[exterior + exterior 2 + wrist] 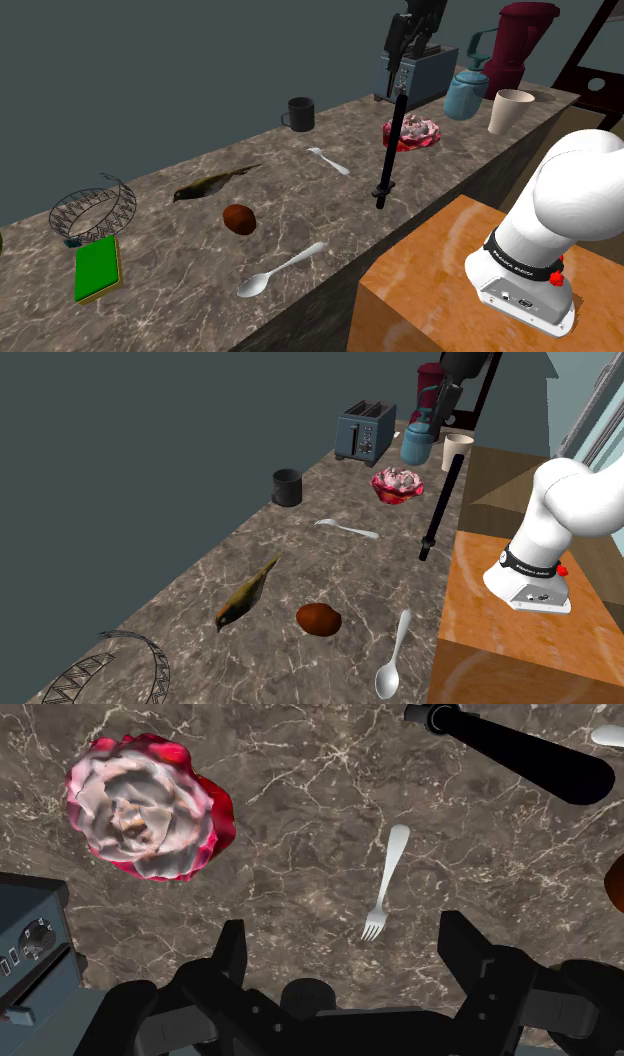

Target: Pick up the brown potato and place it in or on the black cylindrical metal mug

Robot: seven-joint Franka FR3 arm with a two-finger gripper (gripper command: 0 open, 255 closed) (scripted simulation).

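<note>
Shoulder view first: the arm (580, 190) wears a black band (515, 262) with white lettering, too small to read. Down on the marble counter (180, 300) there's one brown potato (239, 218), lying in the open between one bird (213, 183) and one spoon (281, 270). One black mug (299, 114) stands upright, well apart from it, farther along near the back edge. One fork (328, 161) lies between the two. The gripper (402, 42) hangs high by the one toaster (415, 72), with one blue kettle (467, 92) and one cream cup (511, 111) near. One long black rod (392, 140) lies on the counter.

Second exterior view now: the potato sits at the near end, near the spoon, and the mug is far up the counter.

Wrist view: the two fingers (232, 949) stand wide apart, clasping nothing (the fork lies on the counter beyond them, untouched). One red-and-pink lump (145, 809) lies beside the toaster's corner.
</note>
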